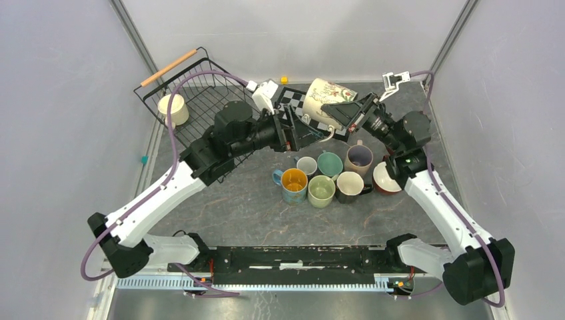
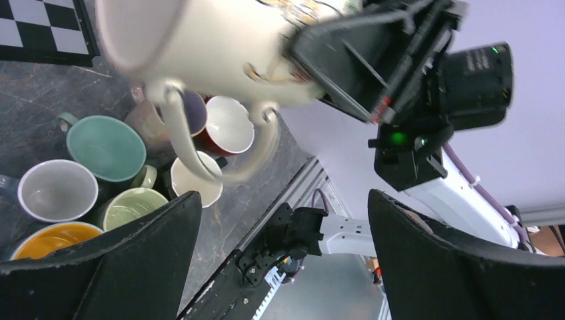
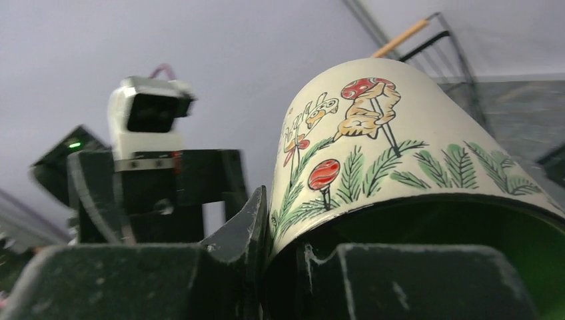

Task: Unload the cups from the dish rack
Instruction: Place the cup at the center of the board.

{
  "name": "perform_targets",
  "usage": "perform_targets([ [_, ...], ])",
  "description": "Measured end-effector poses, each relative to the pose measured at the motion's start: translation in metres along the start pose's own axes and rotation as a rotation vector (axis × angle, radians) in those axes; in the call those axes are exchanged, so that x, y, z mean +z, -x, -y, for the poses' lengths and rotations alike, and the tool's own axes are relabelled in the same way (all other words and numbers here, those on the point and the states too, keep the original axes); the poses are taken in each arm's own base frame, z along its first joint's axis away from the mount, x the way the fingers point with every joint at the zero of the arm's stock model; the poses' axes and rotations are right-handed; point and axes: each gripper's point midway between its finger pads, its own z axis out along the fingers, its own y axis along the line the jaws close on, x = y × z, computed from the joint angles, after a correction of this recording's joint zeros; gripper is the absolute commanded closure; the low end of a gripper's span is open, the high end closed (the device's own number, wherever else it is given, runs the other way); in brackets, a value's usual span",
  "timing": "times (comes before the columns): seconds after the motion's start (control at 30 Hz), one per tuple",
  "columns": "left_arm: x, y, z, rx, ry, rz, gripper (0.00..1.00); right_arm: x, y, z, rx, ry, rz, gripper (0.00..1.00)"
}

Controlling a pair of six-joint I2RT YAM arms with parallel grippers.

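Right tool point(image 1: 334, 109), wrist outstretched, pinches the rim of a glossy cream painted cup point(image 1: 324, 92), tipped sideways; left tool point(image 1: 306, 130) gapes beside its looped handle point(image 2: 190, 157), wire dish rack point(image 1: 200, 100) behind.

Left arm point(image 1: 166, 193) and right arm point(image 1: 440, 207) angled inward, left fingers point(image 2: 133, 267) spread wide, right fingers point(image 3: 243, 233) pinching cup point(image 1: 323, 93) rim

The left gripper point(image 2: 282, 200) shows two dark fingers spread wide apart at the bottom; above them a cream mug point(image 2: 220, 47) lies on its side in the air, handle downward, one end clamped by the right gripper point(image 2: 330, 67); beyond, several cups point(image 2: 106, 148) stand clustered on the dark marbled surface point(image 2: 40, 93); a checkered board point(image 2: 40, 30) lies top left.
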Motion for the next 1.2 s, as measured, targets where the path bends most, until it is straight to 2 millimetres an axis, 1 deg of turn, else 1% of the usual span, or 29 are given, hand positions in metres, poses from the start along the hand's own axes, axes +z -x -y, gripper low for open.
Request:
perform_targets([
  [0.07, -0.010, 0.001, 0.006, 0.007, -0.016, 0.013, 0.00, 0.000, 0.003, 0.011, -0.037, -0.074, -0.002, 1.00],
  [0.13, -0.022, 0.006, 0.014, 0.020, -0.040, 0.036, 0.00, -0.002, 0.003, 0.024, -0.062, -0.151, -0.013, 1.00],
  [0.23, -0.037, 0.013, 0.025, 0.043, -0.071, 0.068, 0.00, -0.007, 0.001, 0.042, -0.088, -0.253, -0.038, 1.00],
  [0.33, -0.046, 0.016, 0.030, 0.067, -0.082, 0.082, 0.00, -0.016, -0.002, 0.059, -0.112, -0.364, -0.078, 1.00],
  [0.47, -0.048, 0.008, 0.020, 0.089, -0.046, 0.051, 0.00, -0.030, 0.002, 0.070, -0.163, -0.501, -0.124, 1.00],
  [0.67, -0.052, -0.008, 0.003, 0.114, 0.016, -0.022, 0.00, -0.058, 0.025, 0.072, -0.297, -0.706, -0.153, 1.00],
  [0.77, -0.053, -0.012, 0.000, 0.124, 0.027, -0.040, 0.00, -0.079, 0.032, 0.080, -0.346, -0.827, -0.175, 1.00],
  [0.87, -0.054, -0.015, -0.002, 0.132, 0.031, -0.055, 0.00, -0.106, 0.029, 0.093, -0.375, -0.963, -0.221, 1.00],
  [1.03, -0.055, -0.022, -0.003, 0.131, 0.028, -0.082, 0.00, -0.163, 0.019, 0.116, -0.375, -1.207, -0.322, 1.00],
  [1.2, -0.054, -0.027, -0.005, 0.128, 0.025, -0.103, 0.00, -0.215, 0.023, 0.130, -0.363, -1.404, -0.335, 1.00],
])
